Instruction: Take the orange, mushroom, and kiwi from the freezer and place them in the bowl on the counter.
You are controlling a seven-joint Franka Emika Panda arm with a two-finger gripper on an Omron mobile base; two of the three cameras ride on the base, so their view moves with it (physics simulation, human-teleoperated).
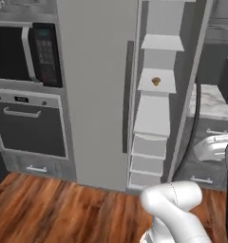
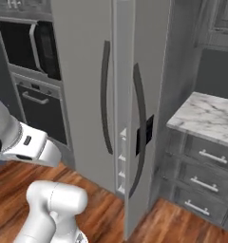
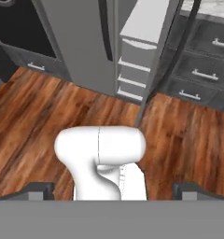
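Standing ajar, the tall grey freezer (image 1: 99, 90) shows a small tan-brown mushroom (image 1: 155, 81) on a pale inner shelf (image 1: 156, 80); rightward, the white marble tabletop (image 2: 206, 116). The pincer (image 3: 113, 192) is spread wide, empty. Reaching in risks clipping the narrow door gap.

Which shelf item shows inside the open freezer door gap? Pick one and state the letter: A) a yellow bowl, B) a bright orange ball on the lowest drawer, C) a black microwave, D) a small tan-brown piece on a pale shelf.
D: in the left base view a small tan-brown piece, the mushroom, sits on a pale shelf inside the open freezer.
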